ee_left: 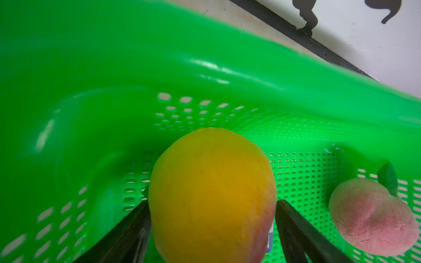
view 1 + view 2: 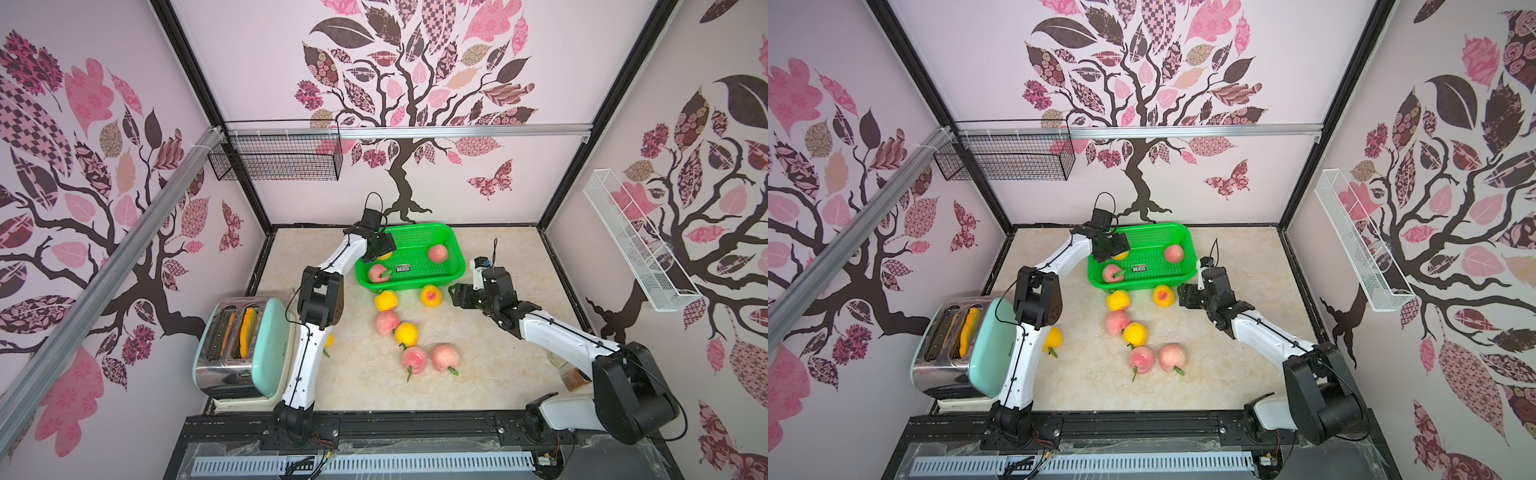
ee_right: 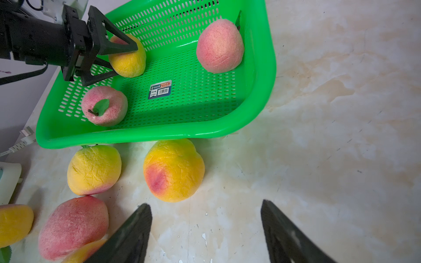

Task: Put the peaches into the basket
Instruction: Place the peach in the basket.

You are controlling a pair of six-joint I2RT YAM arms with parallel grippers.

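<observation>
The green basket [image 2: 401, 287] [image 2: 1136, 286] [image 3: 159, 134] stands at the back of the table. It holds two pink peaches [image 2: 437, 252] [image 2: 378, 273] and a yellow peach [image 1: 211, 193] [image 3: 128, 61]. My left gripper [image 2: 384, 249] [image 1: 212, 202] [image 3: 126, 60] reaches into the basket, open, its fingers straddling that yellow peach with a slim gap on one side. My right gripper [image 2: 451, 295] [image 3: 205, 203] hovers open and empty just right of a red-spotted yellow peach [image 2: 431, 296] [image 3: 173, 169] at the basket's front rim. Several more peaches [image 2: 387, 322] lie in a trail on the table.
A mint toaster [image 2: 245, 345] stands at the table's left, beside my left arm, which half hides another yellow peach [image 2: 328, 340]. A black wire basket [image 2: 276, 156] hangs on the back wall and a white wire rack [image 2: 636, 241] on the right wall.
</observation>
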